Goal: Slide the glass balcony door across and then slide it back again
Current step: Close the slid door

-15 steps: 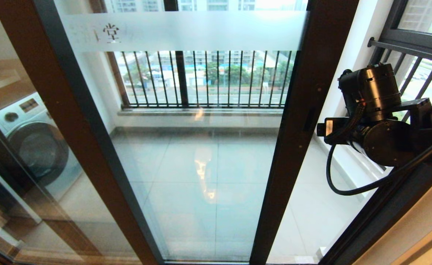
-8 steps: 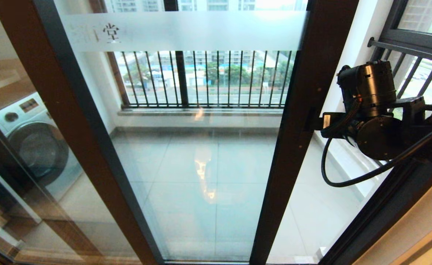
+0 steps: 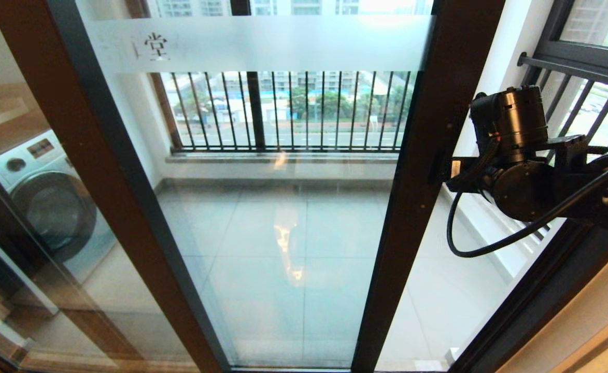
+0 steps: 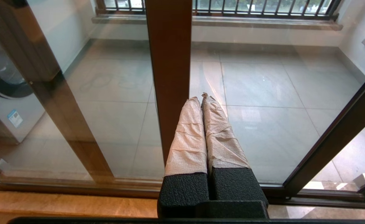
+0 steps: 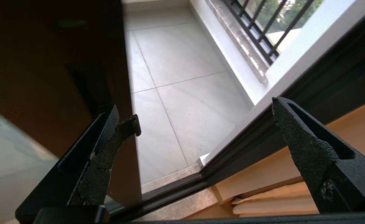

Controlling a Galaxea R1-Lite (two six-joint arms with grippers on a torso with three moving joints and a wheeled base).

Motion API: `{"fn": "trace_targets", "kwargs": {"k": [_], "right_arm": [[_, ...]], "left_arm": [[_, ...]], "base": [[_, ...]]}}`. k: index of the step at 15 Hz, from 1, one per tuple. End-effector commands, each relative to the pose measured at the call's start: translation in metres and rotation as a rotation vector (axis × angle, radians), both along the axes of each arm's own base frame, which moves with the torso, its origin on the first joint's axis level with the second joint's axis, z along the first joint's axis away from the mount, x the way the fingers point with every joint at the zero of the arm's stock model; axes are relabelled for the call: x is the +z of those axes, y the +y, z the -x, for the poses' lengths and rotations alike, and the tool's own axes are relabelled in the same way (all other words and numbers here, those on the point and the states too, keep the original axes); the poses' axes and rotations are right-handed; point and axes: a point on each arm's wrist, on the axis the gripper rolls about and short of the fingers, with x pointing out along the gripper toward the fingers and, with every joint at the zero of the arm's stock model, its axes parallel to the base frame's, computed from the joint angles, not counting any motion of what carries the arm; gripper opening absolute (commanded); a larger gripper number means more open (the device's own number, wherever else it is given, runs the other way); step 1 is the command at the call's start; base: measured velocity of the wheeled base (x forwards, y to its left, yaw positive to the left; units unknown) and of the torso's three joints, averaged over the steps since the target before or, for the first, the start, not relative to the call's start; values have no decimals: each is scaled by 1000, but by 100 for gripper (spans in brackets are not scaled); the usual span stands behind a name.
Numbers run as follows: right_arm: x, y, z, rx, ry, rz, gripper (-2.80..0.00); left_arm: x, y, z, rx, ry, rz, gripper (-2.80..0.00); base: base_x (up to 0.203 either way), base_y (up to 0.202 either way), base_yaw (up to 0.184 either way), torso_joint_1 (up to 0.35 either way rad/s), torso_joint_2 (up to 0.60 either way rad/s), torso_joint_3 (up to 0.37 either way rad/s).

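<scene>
R hand [image 5: 198, 124] was up at the leading stile of the glass balcony door [image 3: 283, 207], fingers [image 5: 297, 140] spread wide, nothing between them. In R wrist view one finger sat just beside the stile's edge, the other over the dark fixed frame; contact w/ the frame can't be confirmed. Head view put the hand level w/ the handle slot [image 3: 435, 167] on the brown stile, approx touching or just short of it.

L hand [image 4: 202, 130] was parked low in front of the glass, taped fingers pressed together, holding nothing.

Door posn: partly slid over, leading stile near the right side of the opening, open gap between it and the dark fixed frame [image 3: 537, 300]. Frosted band [image 3: 262, 44] ran across the top of the panel.

Step, my read: engaging the door edge/handle for a slide; which leg of the task can't be told from here. Next move prob needs one finger hooked on the stile edge or in the slot, then a steady lateral push along the track. Risk: finger slipping off the smooth frame.

Farther: tiled balcony floor [image 3: 293, 243], washing machine [image 3: 50, 202] behind the left pane, black railing [image 3: 288, 111] beyond. Containers: only the washer drum, contents not visible.
</scene>
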Motion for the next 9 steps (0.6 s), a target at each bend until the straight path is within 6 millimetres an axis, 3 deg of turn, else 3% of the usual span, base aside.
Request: {"fn": "trace_targets", "kwargs": {"k": [1,9], "right_arm": [[0,5,2,13,-2,-1,0],[-6,-2,-8,-20,15,6,0]], "left_arm": [[0,0,0,0,0,0,-280],[0,0,0,1,1,0,-280]], "base": [[0,0,0,0,0,0],[0,0,0,0,0,0]]}}
